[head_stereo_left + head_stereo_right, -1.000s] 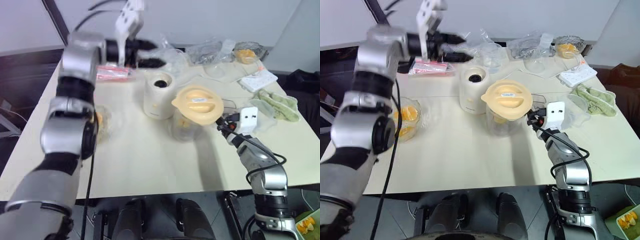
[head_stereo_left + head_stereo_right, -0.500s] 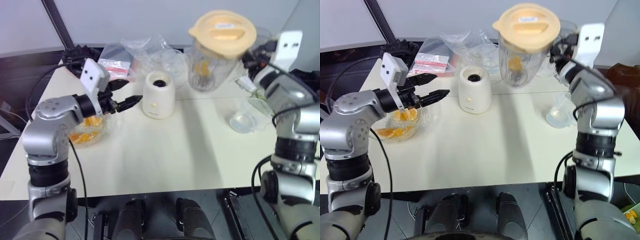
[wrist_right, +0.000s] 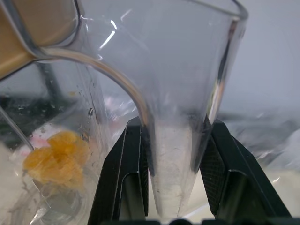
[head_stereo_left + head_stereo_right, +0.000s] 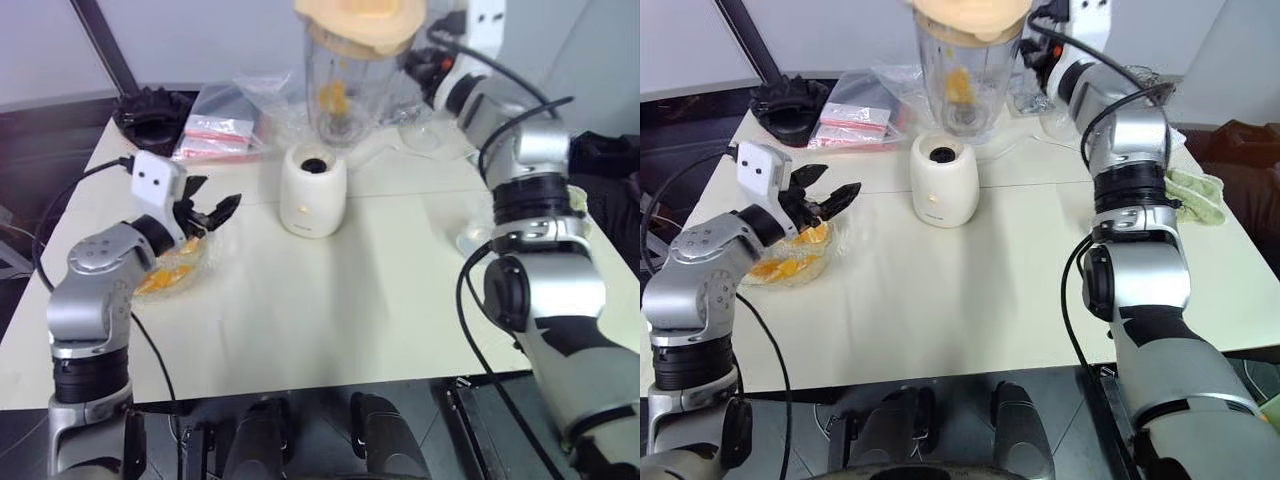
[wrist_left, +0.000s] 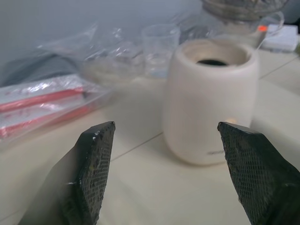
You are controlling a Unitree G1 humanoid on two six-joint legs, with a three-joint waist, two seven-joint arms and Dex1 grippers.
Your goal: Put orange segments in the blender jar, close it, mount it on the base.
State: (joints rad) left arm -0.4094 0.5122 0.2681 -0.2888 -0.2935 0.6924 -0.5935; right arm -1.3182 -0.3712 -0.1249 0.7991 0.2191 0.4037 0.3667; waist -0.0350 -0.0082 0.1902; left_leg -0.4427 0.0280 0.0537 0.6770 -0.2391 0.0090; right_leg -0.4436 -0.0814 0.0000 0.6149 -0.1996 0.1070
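Observation:
My right gripper (image 3: 173, 137) is shut on the side handle of the clear blender jar (image 4: 352, 72) and holds it in the air, just above and behind the base (image 4: 313, 190). A pale orange lid (image 4: 360, 14) covers the jar. Orange segments (image 3: 55, 157) lie in its bottom. The cream-white base stands on the table with its dark socket facing up. My left gripper (image 4: 210, 212) is open and empty, level with the base and pointing at it from the left. It hovers over a clear bowl (image 4: 790, 265) holding more orange segments.
A black ridged round object (image 4: 150, 108) and plastic bags (image 4: 215, 140) lie at the back left of the table. A small clear cup (image 5: 159, 42) stands behind the base. A green cloth (image 4: 1195, 190) lies at the right edge.
The right gripper has lifted the lidded jar off the table and carried it left to above the base. The left arm has drawn back from the far side to above the bowl.

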